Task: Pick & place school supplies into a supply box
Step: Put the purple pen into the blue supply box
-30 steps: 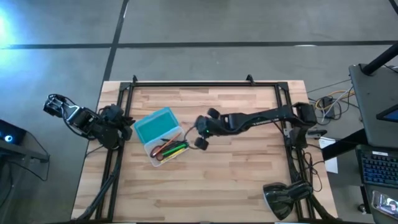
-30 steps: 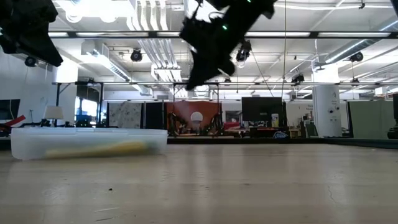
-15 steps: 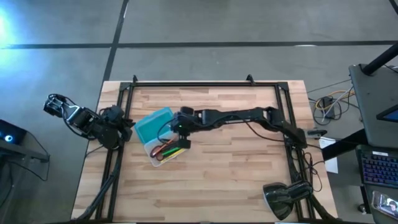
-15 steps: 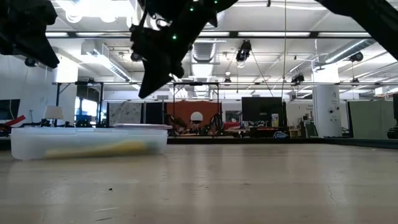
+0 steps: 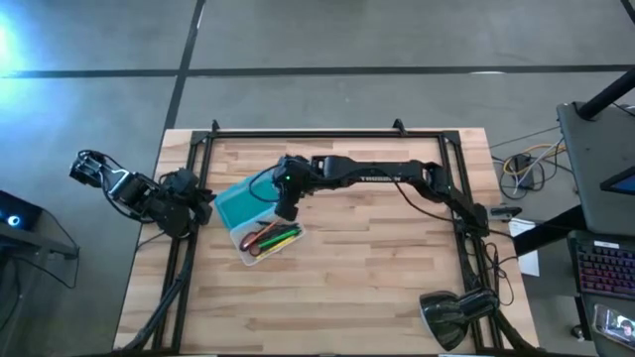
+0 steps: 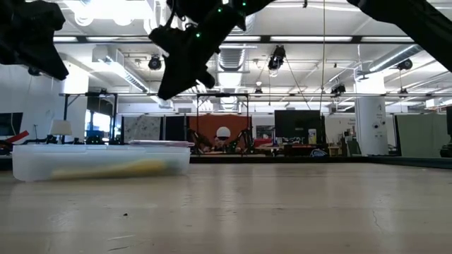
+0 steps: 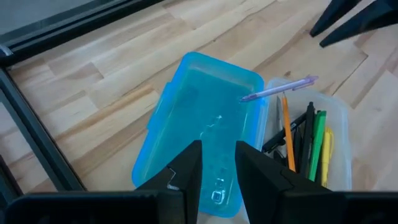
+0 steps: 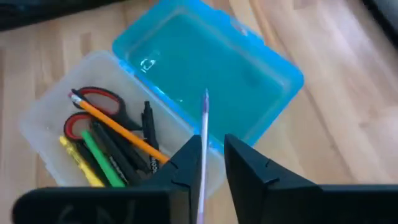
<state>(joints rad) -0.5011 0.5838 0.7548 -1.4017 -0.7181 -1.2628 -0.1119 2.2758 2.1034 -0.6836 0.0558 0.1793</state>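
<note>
on the wooden table point(image 5: 377, 268), left of centre, the supply box point(image 5: 256, 215) lies open: turquoise lid point(image 5: 245, 199) flat on the boards, whitish tray point(image 5: 266, 238) hinged beside it on the side nearer the table's front edge. the tray holds red-handled scissors point(image 8: 93, 109), an orange pencil point(image 8: 118, 129), a green marker point(image 8: 99, 158), dark pens point(image 8: 121, 152) and a short yellow stick point(image 8: 78, 163), all lying roughly parallel.

right arm reaches across the table from the right side. right gripper point(image 5: 287, 205) hangs above the box near the hinge line, clear of the tray in the low view. its fingers point(image 8: 177, 171) stand a narrow gap apart with a thin purple pen point(image 8: 204, 134) below them, the shaft running forward out over the turquoise lid. from the left wrist view the purple pen point(image 7: 280, 89) sits across the hinge edge of the box, tip toward the lid; it rests on the rim, clear of the fingers.

left gripper point(image 5: 189, 210) waits at the table's left edge, just beside the lid, raised off the surface. its fingers point(image 7: 186, 174) are partly open, a slim gap between them, holding nothing.
</note>
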